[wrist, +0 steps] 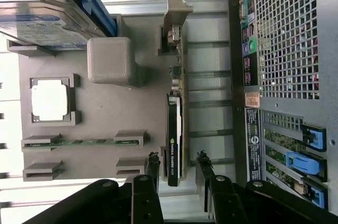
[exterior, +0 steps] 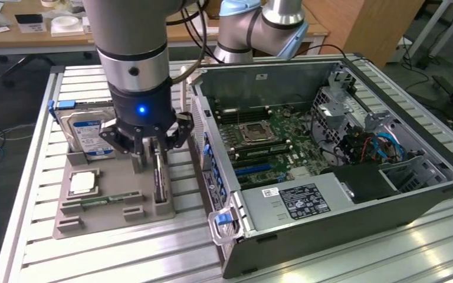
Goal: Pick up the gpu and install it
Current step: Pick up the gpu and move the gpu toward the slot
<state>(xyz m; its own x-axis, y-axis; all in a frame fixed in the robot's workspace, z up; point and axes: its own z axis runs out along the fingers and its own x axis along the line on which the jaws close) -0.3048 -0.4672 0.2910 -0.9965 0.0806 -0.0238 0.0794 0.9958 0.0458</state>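
Note:
The gpu [exterior: 160,177] stands on edge in a slot of the grey parts holder [exterior: 104,221], its black cooler and green board seen edge-on. In the wrist view the gpu [wrist: 174,123] runs lengthwise with its silver bracket at the far end. My gripper [exterior: 151,154] hangs straight down over the card. Its two black fingers [wrist: 153,167] straddle the near end of the card with a visible gap on each side, so the gripper [wrist: 177,161] is open around the card and not touching it.
The open computer case [exterior: 415,194] lies at the exterior view's right, its motherboard and blue expansion slots [exterior: 254,170] exposed. On the holder are a hard drive [exterior: 89,132], a processor [exterior: 83,181] and a memory stick [exterior: 104,200]. Everything rests on a slatted metal table [exterior: 368,259].

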